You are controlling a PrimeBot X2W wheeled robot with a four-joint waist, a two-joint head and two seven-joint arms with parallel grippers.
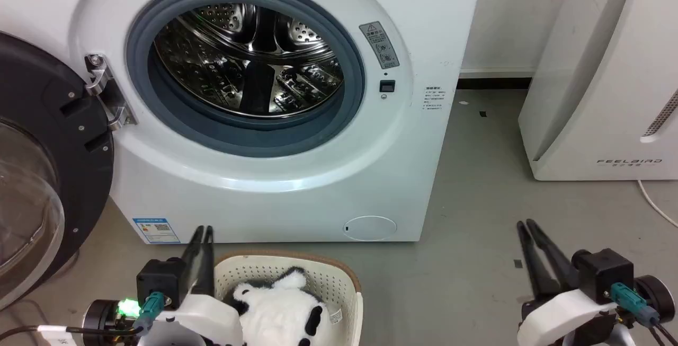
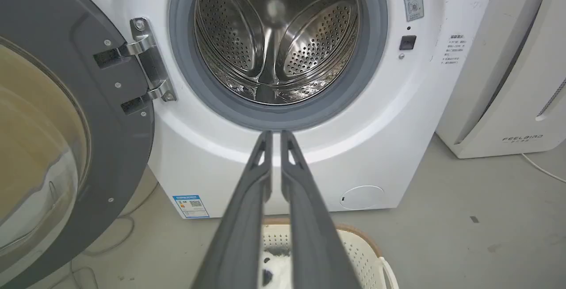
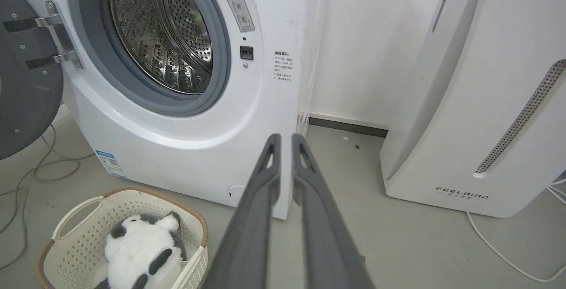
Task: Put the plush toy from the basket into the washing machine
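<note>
Underfoot, a bare grey floor (image 1: 476,176) runs from the left edge to the right and meets a white wall (image 1: 503,17) with a dark skirting strip behind. On the left the washing machine (image 1: 275,197) stands on that floor. Its dark door (image 1: 53,123) with the glass centre is swung wide open to the left on a metal hinge (image 1: 108,97). The round porthole is uncovered: a grey gasket (image 1: 254,142) rings the shiny perforated drum (image 1: 249,60). A blue sticker (image 1: 156,229) sits low on the machine's front at the left, and a round cover (image 1: 369,228) low at the right. Loose cables (image 3: 40,165) lie on the floor beneath the open door. Just in front of the machine, close to its base, is the basket (image 1: 344,282). The plush toy (image 1: 278,314) lies inside it, white fluff with black ears and patches showing and a small white tag at its right side. Further right, apart from the machine, stands a white slanted appliance (image 1: 598,70) marked FEELBIRD, with a white cord (image 1: 657,205) trailing beside it on the floor.

The left gripper (image 1: 203,228) is at the basket's left rim in the head view. Its two dark fingers are drawn almost together with nothing between them, pointing up toward the machine's lower front. Its wrist view looks along them to the porthole's bottom edge. The right gripper (image 1: 525,223) hangs over bare floor well to the right of the basket, its fingers likewise drawn together and empty, slanting up and to the left.
</note>
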